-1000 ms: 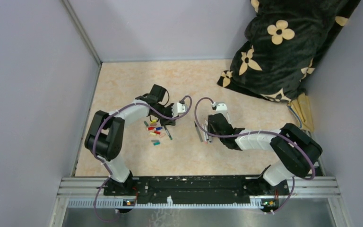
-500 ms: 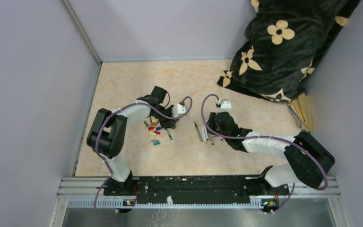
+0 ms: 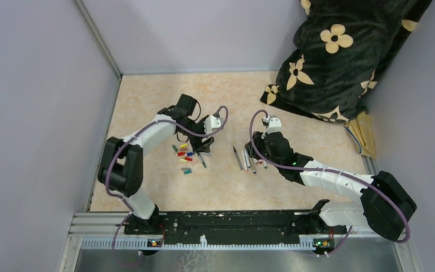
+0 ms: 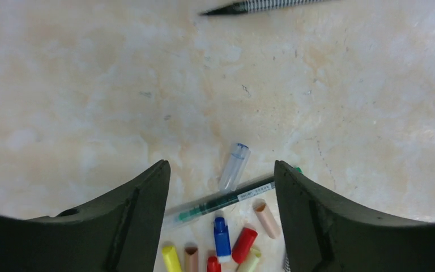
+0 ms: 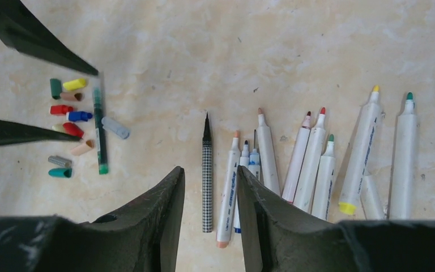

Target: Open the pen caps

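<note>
Left of the houndstooth pen [image 5: 207, 181], the pen caps [image 5: 71, 122] lie loose in a small heap on the table [image 5: 164, 51]. A green-inked pen [image 5: 99, 133] and a clear blue-tipped cap [image 5: 116, 127] lie just beside them. My left gripper [image 4: 221, 164] hangs over that heap, fingers wide apart, nothing between. Right of the houndstooth pen, the uncapped pens [image 5: 317, 164] lie in a row. My right gripper [image 5: 209, 170] hovers above the houndstooth pen, fingers narrowly apart, holding nothing.

Left pincer [image 4: 221, 171] agape; right pincer [image 5: 209, 177] narrowly parted.
</note>
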You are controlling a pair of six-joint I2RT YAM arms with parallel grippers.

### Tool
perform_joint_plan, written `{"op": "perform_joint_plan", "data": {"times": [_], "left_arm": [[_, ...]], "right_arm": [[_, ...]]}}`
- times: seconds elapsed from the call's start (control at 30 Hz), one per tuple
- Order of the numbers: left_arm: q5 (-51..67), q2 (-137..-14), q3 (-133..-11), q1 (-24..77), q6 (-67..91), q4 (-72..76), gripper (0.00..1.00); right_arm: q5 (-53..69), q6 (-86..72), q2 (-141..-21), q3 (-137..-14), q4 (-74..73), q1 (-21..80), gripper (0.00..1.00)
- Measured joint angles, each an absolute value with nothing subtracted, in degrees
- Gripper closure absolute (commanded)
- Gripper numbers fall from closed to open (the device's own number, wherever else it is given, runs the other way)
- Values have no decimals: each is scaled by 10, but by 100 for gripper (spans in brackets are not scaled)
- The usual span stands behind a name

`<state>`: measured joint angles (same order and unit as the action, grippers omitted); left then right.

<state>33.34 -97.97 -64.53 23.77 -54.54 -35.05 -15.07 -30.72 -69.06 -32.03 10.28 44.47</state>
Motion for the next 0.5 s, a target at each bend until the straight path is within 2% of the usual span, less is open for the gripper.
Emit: {"op": "perform_joint_plan", "data": {"times": [0.23,0.5], "left_arm": [[351,-849,-724,167,-508,-385,1],[352,-738,-733,5,-455,-381,1]], "right_arm": [[-124,-281,-730,-343,105,473,62],[-93,-252,-896,-490,111,563,68]]}}
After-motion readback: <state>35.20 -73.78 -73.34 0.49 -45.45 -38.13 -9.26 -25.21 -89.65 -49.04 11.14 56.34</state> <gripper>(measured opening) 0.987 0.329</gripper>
